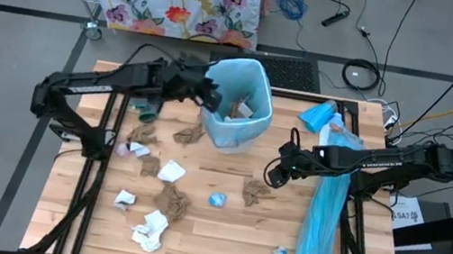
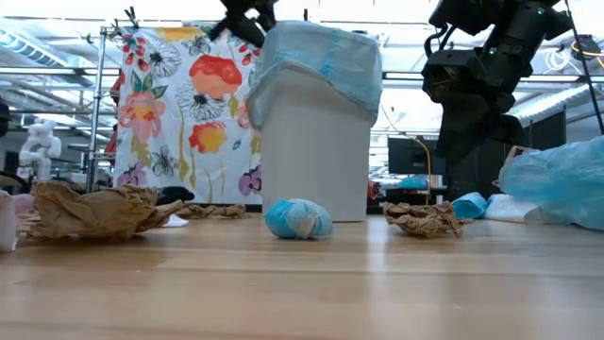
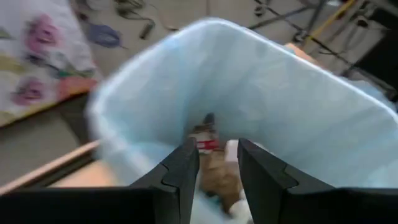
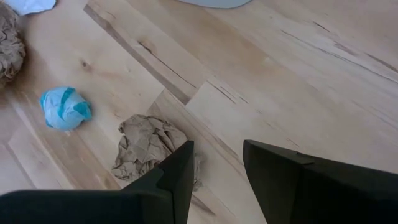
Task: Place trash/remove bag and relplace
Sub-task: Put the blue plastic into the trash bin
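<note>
The trash lies mostly scattered over the wooden worktop (image 1: 218,235): brown paper wads (image 1: 170,200), white tissue wads (image 1: 150,230) and a small pale-blue ball (image 1: 217,199) spread in front of the bin (image 1: 239,102), with a few pieces already down inside its light-blue bag (image 3: 292,99). The left tool (image 3: 217,165) hangs over the bin's mouth with its fingers parted and nothing between them, a brown wad (image 3: 214,168) lying in the bag just below. The right tool (image 4: 217,168) hovers low over the boards, fingers apart and empty, just beside a crumpled brown wad (image 4: 146,149). The likeliest trouble, as I judge it, is that the left tool snags the loose bag rim on its way out and drags the liner up or tips the light bin, spilling what is inside. On the right, the wad sits off to one side of the gap, so a straight descent could pinch only an edge or push the paper along the smooth wood. A long light-blue plastic strip (image 1: 324,215) lies on the worktop under the right arm and could catch on it. Beyond the worktop stand a flowered cloth (image 2: 189,113) on a rack, cables on a grey floor, and dim workshop clutter.
</note>
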Controlling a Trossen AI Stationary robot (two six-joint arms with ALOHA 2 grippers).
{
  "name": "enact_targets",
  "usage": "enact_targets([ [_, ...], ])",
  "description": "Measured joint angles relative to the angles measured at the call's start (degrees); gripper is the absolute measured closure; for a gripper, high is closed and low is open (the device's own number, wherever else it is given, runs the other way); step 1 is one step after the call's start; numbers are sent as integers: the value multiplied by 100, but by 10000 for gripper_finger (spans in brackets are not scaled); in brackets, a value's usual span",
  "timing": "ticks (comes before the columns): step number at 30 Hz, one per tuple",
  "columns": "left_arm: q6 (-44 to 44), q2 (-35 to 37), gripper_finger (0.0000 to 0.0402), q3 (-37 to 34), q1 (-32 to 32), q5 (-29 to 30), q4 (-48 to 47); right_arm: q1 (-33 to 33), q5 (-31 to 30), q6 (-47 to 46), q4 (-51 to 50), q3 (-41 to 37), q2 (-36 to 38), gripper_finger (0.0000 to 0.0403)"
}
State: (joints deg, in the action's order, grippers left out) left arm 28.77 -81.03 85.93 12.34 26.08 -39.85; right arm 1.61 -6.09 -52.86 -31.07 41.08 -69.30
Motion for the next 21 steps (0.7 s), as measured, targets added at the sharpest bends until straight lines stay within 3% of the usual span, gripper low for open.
enact_targets([
  [5, 648, 378, 298, 0, -571, 766, -1267, 2, 0, 0, -7, 0, 0, 273],
  [11, 2825, 480, 302, -120, -1484, 1258, -3574, 2, 0, 93, -10, 0, 0, 273],
  [17, 4731, 484, 302, -956, -2362, 517, -4778, 1, 0, 213, -4, 0, 0, 273],
  [21, 5369, 747, 302, -1868, -2683, -145, -4632, 2, -2, 299, 1, 0, 0, 273],
])
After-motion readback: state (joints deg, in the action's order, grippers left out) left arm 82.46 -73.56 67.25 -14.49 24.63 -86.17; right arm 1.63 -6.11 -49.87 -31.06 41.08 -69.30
